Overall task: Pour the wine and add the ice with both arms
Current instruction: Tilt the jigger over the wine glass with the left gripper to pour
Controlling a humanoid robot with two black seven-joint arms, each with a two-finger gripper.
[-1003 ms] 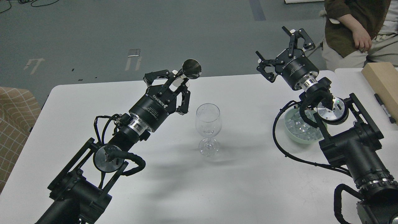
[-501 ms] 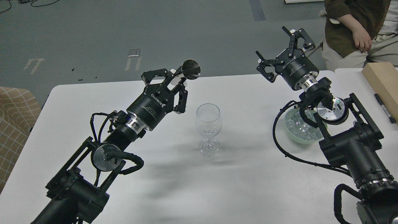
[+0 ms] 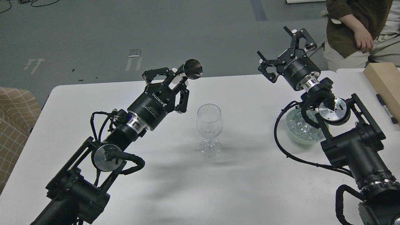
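Compared with a second ago, the left end effector (image 3: 175, 82) has barely moved and sits only slightly higher, and the metal cup (image 3: 192, 68) it holds looks the same as before. The right end effector (image 3: 285, 50), the wine glass (image 3: 209, 128) and the bowl (image 3: 293, 137) have not moved.

The left end effector's fingers are closed around the narrow end of the metal cup, whose wide mouth points up and away beyond the fingertips. The wine glass stands upright on the white worktop (image 3: 243, 187), below and to the right of that end effector, apart from it.

The right end effector is raised above the far edge of the worktop with its fingers spread wide and nothing between them. The ice (image 3: 304, 128) lies in the pale green bowl, below and behind this end effector, near its wrist and partly hidden by the right arm (image 3: 353, 150).
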